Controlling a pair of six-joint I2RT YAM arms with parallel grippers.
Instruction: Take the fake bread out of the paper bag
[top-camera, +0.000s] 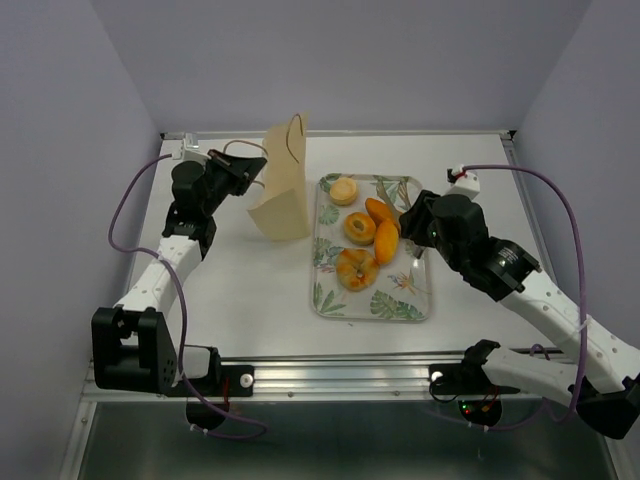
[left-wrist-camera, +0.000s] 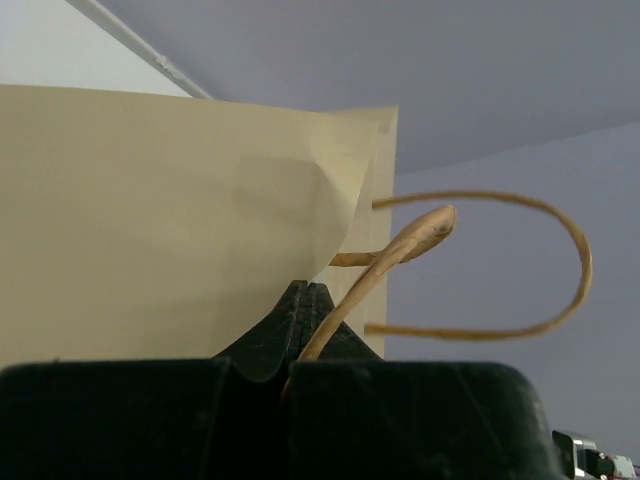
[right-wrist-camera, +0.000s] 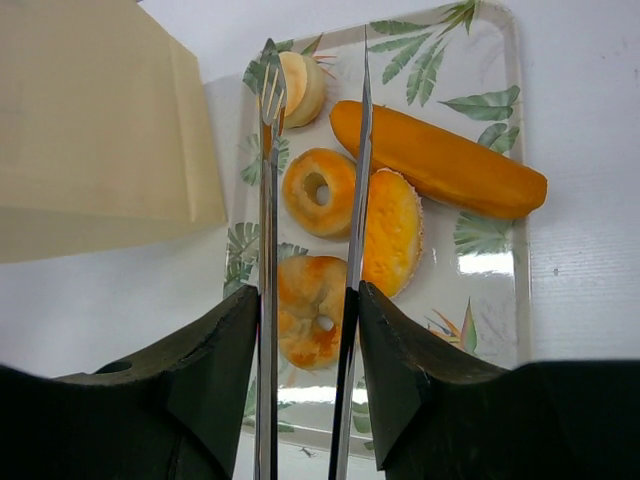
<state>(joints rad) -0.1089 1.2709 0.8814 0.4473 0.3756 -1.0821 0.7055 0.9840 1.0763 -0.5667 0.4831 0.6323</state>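
The tan paper bag (top-camera: 283, 190) stands upright at the back left, next to the tray. My left gripper (top-camera: 258, 178) is shut on the bag's rim; in the left wrist view its closed fingertips (left-wrist-camera: 308, 292) pinch the paper (left-wrist-camera: 150, 220) and a loop handle (left-wrist-camera: 400, 250). The fake bread lies on the tray: pale round bun (top-camera: 344, 190), long loaf (top-camera: 380, 211), ring bun (top-camera: 360, 229), oval roll (top-camera: 386, 241), second ring bun (top-camera: 356, 269). My right gripper (top-camera: 408, 222) holds metal tongs (right-wrist-camera: 265, 200) above the bread (right-wrist-camera: 318, 190), their arms apart and empty.
The leaf-patterned white tray (top-camera: 400, 300) lies mid-table, right of the bag. Purple walls close in the table on three sides. Cables loop from both arms. A metal rail runs along the near edge.
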